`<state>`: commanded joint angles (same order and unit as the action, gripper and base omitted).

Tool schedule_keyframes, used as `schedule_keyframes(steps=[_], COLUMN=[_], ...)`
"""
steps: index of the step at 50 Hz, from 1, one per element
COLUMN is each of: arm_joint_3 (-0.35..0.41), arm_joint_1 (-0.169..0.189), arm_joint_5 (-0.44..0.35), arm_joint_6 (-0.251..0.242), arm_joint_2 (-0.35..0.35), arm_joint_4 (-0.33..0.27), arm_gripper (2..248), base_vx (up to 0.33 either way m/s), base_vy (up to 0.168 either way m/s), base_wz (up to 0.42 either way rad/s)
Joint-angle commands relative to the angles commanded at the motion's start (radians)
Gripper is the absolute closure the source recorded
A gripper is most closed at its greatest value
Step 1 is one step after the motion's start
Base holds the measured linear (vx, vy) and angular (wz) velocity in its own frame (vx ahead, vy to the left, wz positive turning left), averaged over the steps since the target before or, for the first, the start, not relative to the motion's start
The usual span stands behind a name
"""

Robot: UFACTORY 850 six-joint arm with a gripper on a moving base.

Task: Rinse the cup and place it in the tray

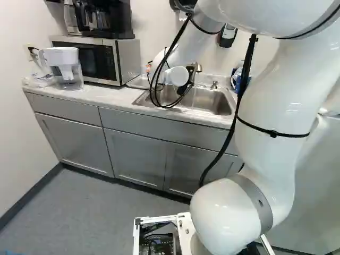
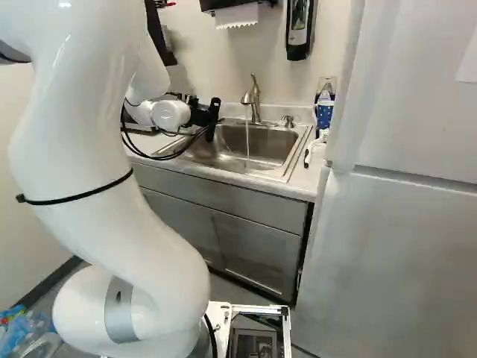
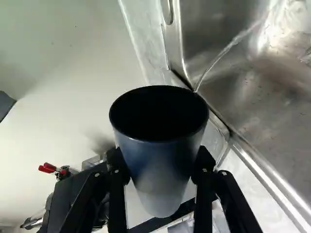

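We see the jaws of the gripper [image 2: 213, 119] clenched on the cup [image 3: 160, 165] from two opposite sides, parted only as wide as its lower body. They are near the end of the sink [image 2: 268, 148] that is at the left in the right base view. The cup is smooth, round and tapering, with blue wall, paler base and dark inside. The sink is of shiny brushed metal; into it, the curved faucet [image 2: 254, 98] pours a thin water stream [image 2: 247, 138].
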<state>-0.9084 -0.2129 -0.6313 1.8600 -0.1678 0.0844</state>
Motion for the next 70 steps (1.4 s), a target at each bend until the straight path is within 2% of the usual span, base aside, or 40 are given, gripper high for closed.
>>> schedule_keyframes(steps=[46, 53, 70], arm_joint_3=[0.0, 0.0, 0.0], arm_joint_1=[0.0, 0.0, 0.0], arm_joint_5=[0.0, 0.0, 0.0], arm_joint_6=[-0.002, -0.049, -0.221], arm_joint_2=[0.0, 0.0, 0.0], arm_joint_4=[0.0, 0.0, 0.0], arm_gripper=[125, 125, 125], base_vx=[0.0, 0.0, 0.0], base_vy=[0.0, 0.0, 0.0], base_wz=[0.0, 0.0, 0.0])
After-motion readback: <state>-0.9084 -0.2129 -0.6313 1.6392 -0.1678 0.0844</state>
